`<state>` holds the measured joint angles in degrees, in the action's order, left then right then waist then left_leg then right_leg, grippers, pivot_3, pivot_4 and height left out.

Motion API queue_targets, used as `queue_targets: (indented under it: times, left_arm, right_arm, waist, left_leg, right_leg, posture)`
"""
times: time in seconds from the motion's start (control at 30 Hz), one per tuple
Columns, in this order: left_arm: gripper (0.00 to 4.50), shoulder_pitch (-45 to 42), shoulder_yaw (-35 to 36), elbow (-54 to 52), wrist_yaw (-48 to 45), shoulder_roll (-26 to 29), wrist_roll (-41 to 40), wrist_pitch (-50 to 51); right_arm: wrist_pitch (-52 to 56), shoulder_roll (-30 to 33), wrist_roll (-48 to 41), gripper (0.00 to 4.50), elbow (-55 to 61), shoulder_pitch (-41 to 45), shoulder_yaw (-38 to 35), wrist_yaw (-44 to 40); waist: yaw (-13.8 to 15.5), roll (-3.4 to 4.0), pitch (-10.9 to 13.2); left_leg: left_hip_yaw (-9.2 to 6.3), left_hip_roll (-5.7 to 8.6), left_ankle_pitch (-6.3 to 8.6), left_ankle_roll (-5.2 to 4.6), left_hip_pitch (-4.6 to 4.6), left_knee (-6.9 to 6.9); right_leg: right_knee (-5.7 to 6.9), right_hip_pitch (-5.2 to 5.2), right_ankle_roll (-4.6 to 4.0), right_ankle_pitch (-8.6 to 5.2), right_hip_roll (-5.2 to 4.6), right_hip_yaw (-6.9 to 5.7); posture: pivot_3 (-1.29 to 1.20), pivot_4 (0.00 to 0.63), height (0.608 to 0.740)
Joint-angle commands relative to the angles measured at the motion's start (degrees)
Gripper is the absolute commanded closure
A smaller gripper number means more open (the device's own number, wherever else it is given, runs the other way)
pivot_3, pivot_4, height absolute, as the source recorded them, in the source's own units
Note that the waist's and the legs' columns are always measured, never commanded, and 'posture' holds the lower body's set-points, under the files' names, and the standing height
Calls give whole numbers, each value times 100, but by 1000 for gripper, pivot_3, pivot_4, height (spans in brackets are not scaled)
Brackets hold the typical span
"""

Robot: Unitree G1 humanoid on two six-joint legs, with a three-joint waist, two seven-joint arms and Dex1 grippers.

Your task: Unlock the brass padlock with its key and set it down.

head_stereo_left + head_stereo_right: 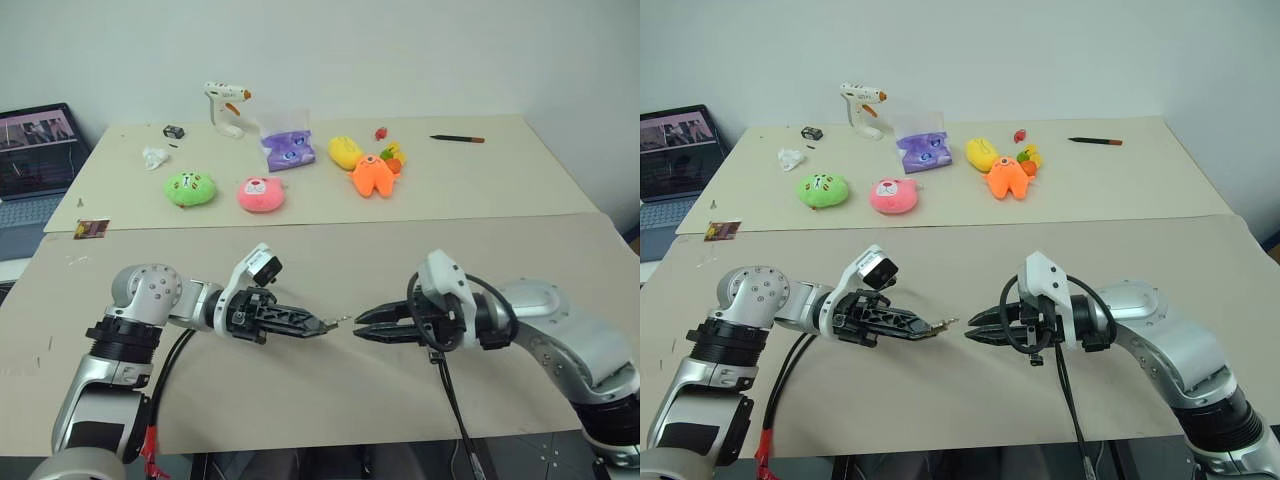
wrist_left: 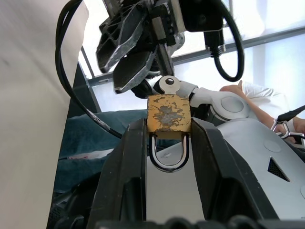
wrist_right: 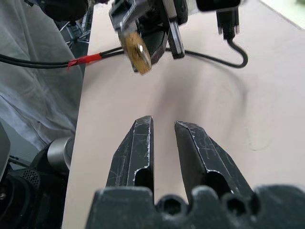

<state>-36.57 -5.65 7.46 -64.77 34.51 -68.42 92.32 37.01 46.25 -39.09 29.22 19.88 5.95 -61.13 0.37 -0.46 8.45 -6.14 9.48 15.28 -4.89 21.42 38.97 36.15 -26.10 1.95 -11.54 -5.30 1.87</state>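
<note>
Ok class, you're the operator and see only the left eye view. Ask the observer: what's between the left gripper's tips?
Observer: The padlock. The left gripper clamps its body, with the shackle toward the wrist.
Operator: Is the key in?
Observer: The left wrist view shows the silvery head of the key sticking out of the padlock's free end.
Operator: Is the right gripper holding anything?
Observer: No. The right wrist view shows a bare gap between the fingers of the right gripper.
</note>
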Motion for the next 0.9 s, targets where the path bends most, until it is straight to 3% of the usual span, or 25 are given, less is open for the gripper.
queue_targets:
  times: [0.03, 0.9]
  left_arm:
    - [3677, -198, -54, -150, -80, 101, -410, 18]
    - [3677, -174, -232, -138, -79, 222, -629, 18]
  right_arm:
    - [-118, 134, -93, 3420, 32, 357, -310, -183]
    - [451, 88, -1032, 3420, 506, 453, -448, -66]
  waist:
    - [3, 0, 0]
    - [16, 0, 0]
  left_leg:
    - [0, 0, 0, 0, 0, 0]
    - [0, -1, 0, 0, 0, 0]
  right_leg:
    - [0, 0, 0, 0, 0, 0]
    - [0, 1, 0, 0, -1, 16]
  posture:
    - [0, 150, 740]
    - [0, 150, 740]
